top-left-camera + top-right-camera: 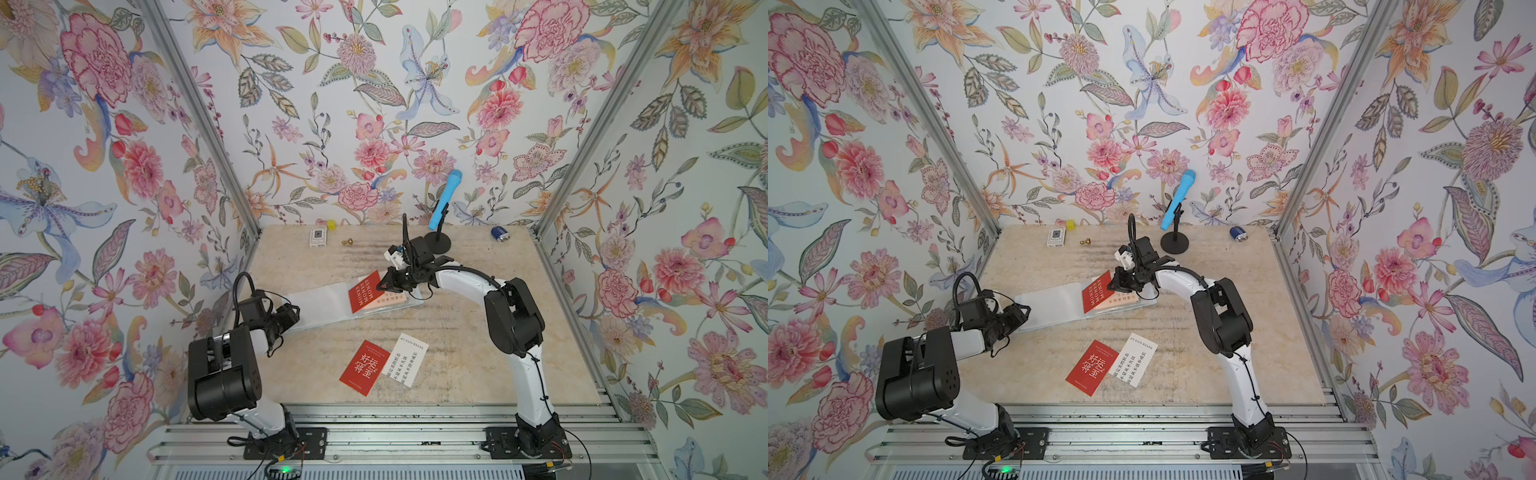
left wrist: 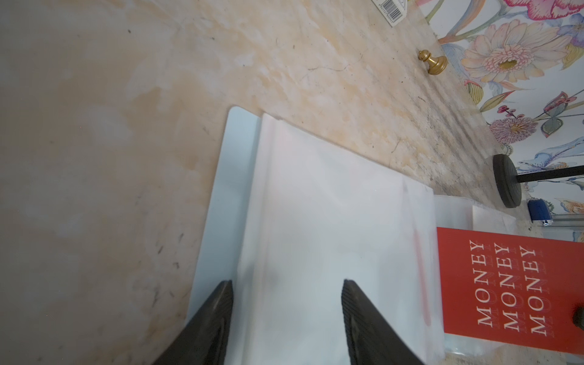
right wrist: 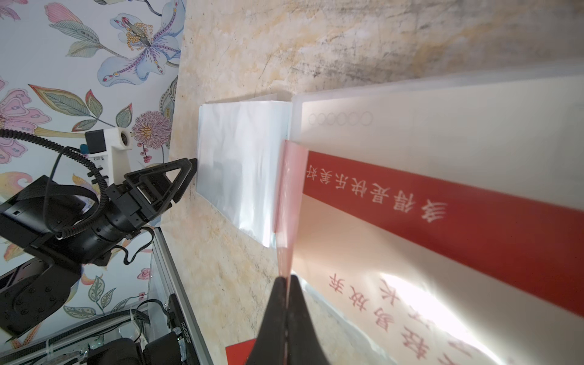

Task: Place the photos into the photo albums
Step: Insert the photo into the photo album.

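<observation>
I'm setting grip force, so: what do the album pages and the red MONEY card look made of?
The album pages look like thin clear plastic film, glossy: streaky glare and soft wrinkles. The red MONEY card is probably cardstock with a matte or satin finish: flat, crisp edges, even printed colour, no glare.

My left gripper (image 1: pixel 1019 312) sits at the left end of the open photo album (image 1: pixel 1054 305), which lies slanted across the table (image 1: pixel 1192 374). My right gripper (image 1: pixel 1112 286) is pinched closed at the right edge of the red MONEY card (image 1: pixel 1095 294). That card lies over a pale pink card (image 1: pixel 1121 302) on the album's right page. Nearer to me, a red card with white Chinese lettering (image 1: pixel 1092 368) and a white card (image 1: pixel 1136 359) lie side by side, edges touching, apart from the album.
</observation>
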